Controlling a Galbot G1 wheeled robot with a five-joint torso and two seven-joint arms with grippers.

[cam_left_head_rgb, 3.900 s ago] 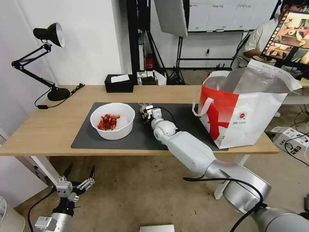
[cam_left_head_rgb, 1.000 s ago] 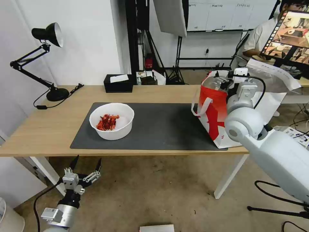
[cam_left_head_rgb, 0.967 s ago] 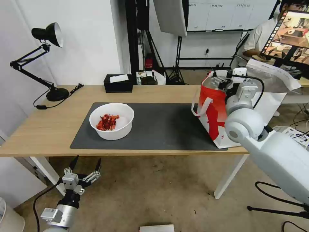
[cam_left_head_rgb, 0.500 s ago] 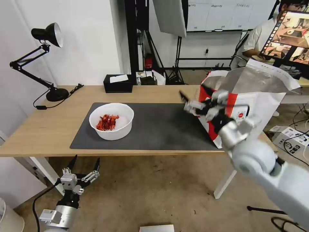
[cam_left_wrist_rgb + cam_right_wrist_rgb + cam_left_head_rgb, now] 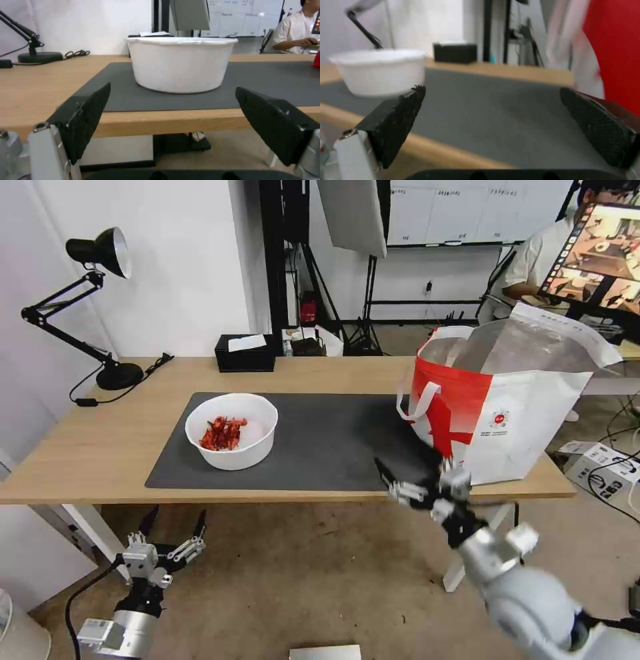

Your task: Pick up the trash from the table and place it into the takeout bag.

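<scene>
The trash on the table (image 5: 100, 447) is a white round bowl (image 5: 231, 430) of red scraps, standing on the left half of the dark grey mat (image 5: 320, 447). The white-and-red takeout bag (image 5: 507, 407) stands open at the table's right end. My right gripper (image 5: 408, 465) hangs open and empty at the table's front edge, just left of the bag. Its wrist view has the bowl (image 5: 380, 71) far off past one finger and the red bag (image 5: 613, 50) close beside the other. My left gripper (image 5: 175, 517) is open below the table's front edge, level with the bowl (image 5: 181, 63).
A black desk lamp (image 5: 100, 307) stands at the table's back left corner, a black box (image 5: 247, 352) with a white sheet at the back edge. Stands and a seated person at a monitor (image 5: 593, 253) are behind the bag. Boxes and cables (image 5: 600, 463) lie on the floor at right.
My right gripper has come away from the bag's mouth, down and left to the table's front edge. The knotted bag it gripped on the mat earlier is gone. The left arm barely moved.
</scene>
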